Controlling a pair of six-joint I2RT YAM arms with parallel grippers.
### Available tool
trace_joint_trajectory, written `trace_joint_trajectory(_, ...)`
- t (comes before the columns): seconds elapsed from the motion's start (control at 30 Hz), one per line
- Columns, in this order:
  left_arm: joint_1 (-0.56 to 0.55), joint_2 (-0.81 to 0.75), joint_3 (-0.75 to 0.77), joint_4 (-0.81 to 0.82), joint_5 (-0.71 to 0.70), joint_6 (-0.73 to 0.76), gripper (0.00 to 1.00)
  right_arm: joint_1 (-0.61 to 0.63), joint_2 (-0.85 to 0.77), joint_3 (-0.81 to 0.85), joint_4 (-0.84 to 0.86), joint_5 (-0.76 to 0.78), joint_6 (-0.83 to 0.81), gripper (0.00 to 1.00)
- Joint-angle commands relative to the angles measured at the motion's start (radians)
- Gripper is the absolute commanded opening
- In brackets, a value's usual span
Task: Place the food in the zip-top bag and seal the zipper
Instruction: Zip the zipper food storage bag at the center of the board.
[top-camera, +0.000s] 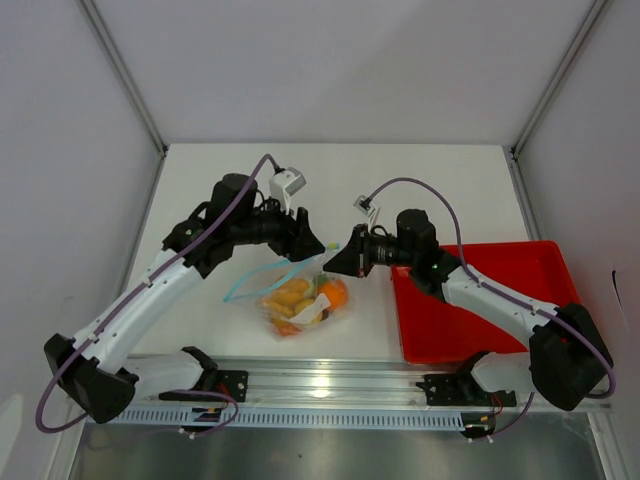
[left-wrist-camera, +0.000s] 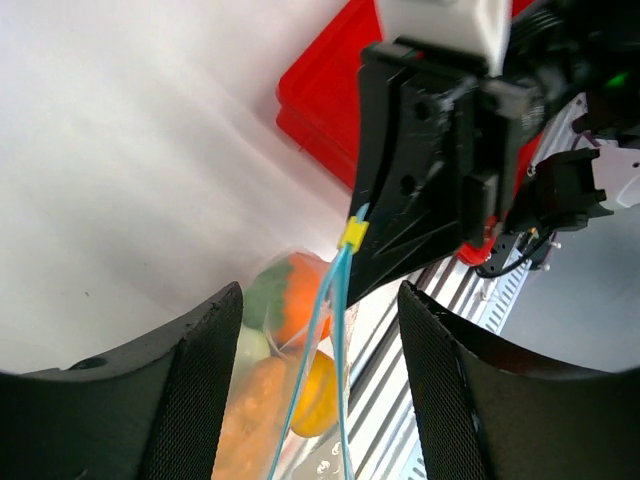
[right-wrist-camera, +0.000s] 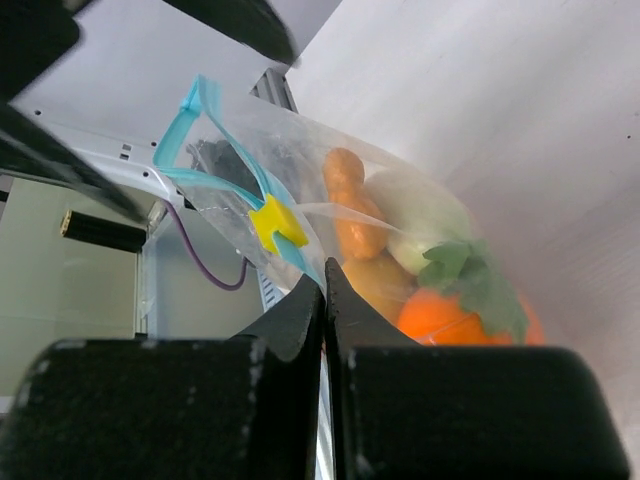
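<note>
From above, the food (top-camera: 300, 298) in the zip-top bag (top-camera: 270, 285) is too small a jumble to sort. The zipper (right-wrist-camera: 205, 178) vanishes between the shut jaws of the right gripper (right-wrist-camera: 325, 275); the left wrist view's bottom edge crops the bag

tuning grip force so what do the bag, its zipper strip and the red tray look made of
zip-top bag: thin clear plastic film, glossy; the toy food shows through it and it creases.
zipper: light-blue strip, probably firmer plastic, since it holds a curved loop.
red tray: looks like rigid moulded plastic, smooth, with a raised rim.
</note>
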Motion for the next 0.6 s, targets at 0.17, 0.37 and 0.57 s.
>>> trace_joint_trajectory(0.17, -0.004, -0.098, 0.031, 0.092, 0.06, 0.047, 0.67, -0.004, -0.034, 0.039, -0.018, -0.043, -0.062, 0.0)
trace_joint_trajectory(0.37, -0.003, -0.046, 0.045, 0.127, 0.144, 0.026, 0.61, 0.011, -0.063, 0.035, -0.004, -0.07, -0.071, 0.0)
trace_joint_trajectory(0.57, -0.005, 0.008, 0.077, 0.144, 0.23, 0.021, 0.55, 0.016, -0.073, 0.033, 0.011, -0.082, -0.068, 0.0)
